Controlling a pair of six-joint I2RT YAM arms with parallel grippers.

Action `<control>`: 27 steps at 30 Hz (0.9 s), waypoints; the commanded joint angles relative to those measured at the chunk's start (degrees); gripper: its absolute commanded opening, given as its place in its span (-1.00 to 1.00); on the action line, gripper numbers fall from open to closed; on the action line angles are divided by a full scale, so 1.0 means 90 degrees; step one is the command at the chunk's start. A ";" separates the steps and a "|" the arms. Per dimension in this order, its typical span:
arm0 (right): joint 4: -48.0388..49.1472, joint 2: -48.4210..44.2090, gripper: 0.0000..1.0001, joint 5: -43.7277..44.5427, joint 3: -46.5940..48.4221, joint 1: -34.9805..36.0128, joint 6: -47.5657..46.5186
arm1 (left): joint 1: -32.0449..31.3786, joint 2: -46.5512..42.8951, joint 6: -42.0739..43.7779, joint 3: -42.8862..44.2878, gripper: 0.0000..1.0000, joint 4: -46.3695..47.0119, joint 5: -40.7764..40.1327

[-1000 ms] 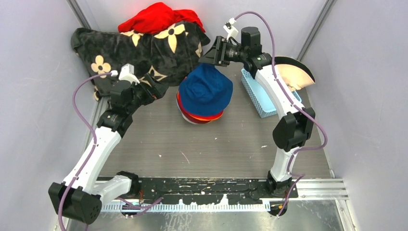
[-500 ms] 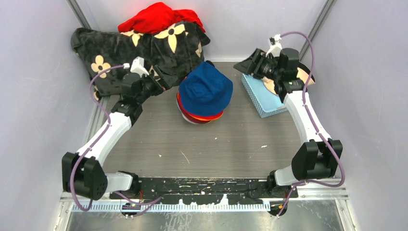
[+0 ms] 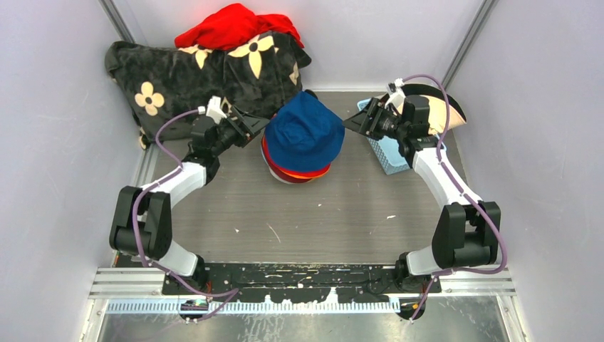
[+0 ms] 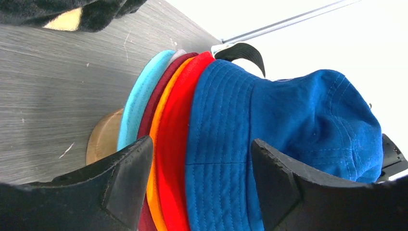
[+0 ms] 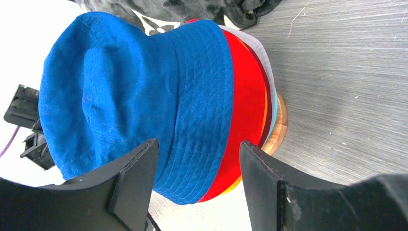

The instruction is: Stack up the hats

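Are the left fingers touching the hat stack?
Cannot tell. In the left wrist view the left fingers straddle and overlap the hat stack; the top view shows neither gap nor contact plainly.

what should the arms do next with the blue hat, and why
Probably ease both grippers inward and pinch the brim of the blue hat to seat it. The left gripper and right gripper sit open on either side of it, atop the stack, its brim between each one's jaws but not gripped. The cream hat is not yet stacked.
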 commanded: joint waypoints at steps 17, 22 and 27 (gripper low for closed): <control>0.0810 -0.0383 0.32 -0.0195 -0.0212 -0.0031 0.0226 | 0.0085 0.0737 -0.0988 0.0052 -0.07 0.1753 0.1309; 0.0823 -0.0325 0.32 -0.0198 -0.0269 -0.0036 0.0216 | 0.0102 0.0649 -0.0991 -0.0043 -0.92 0.1811 0.1221; 0.0981 -0.0255 0.32 -0.0174 -0.0423 -0.0044 0.0287 | 0.0164 0.0593 -0.0982 -0.0146 -1.00 0.1789 0.1137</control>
